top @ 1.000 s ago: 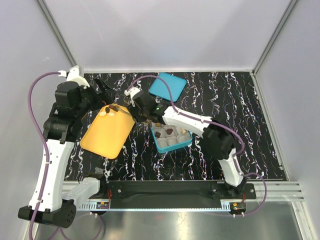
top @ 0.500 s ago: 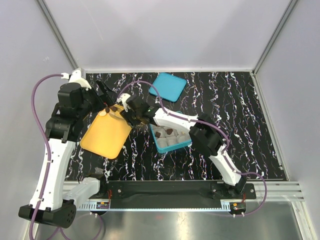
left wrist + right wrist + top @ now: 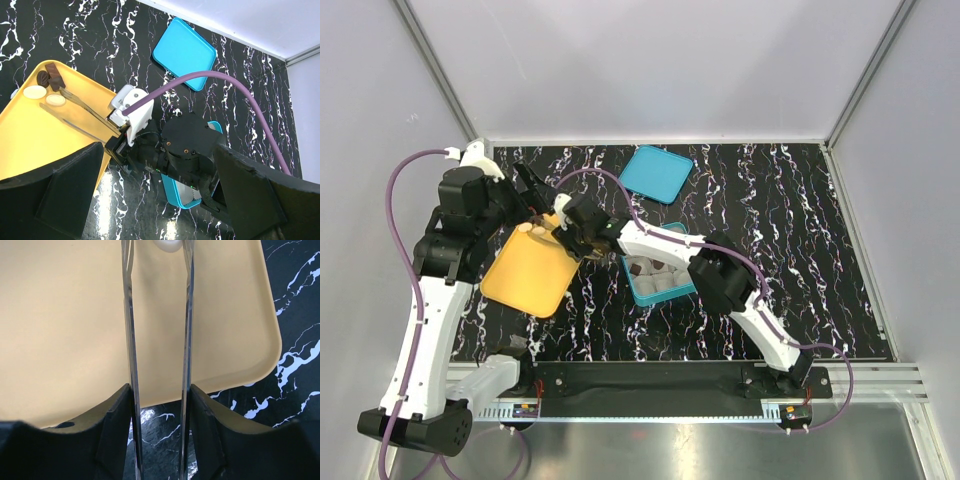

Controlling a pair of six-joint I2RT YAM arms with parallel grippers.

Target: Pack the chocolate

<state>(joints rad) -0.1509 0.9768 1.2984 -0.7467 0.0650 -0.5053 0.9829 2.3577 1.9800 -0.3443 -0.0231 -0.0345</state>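
Observation:
Chocolate lies at the far corner of the yellow tray (image 3: 30,135): two dark pieces (image 3: 50,77) and two cream ones (image 3: 35,92). More chocolate (image 3: 645,266) sits in paper cups in the blue box (image 3: 660,282). My right gripper (image 3: 159,405) is shut on metal tweezers (image 3: 129,340), which reach out over the tray. The tweezer arms stand apart, with a cream piece (image 3: 166,244) between their tips. Held high above the tray's far end, my left gripper (image 3: 157,165) is open and holds nothing.
The box's blue lid (image 3: 656,173) lies flat at the back of the black marbled table (image 3: 800,230). The right arm (image 3: 650,240) stretches across the box toward the tray. White walls close in the table on three sides.
The right arm has swung left, carrying the tweezers farther out over the yellow tray. The left gripper has shifted slightly.

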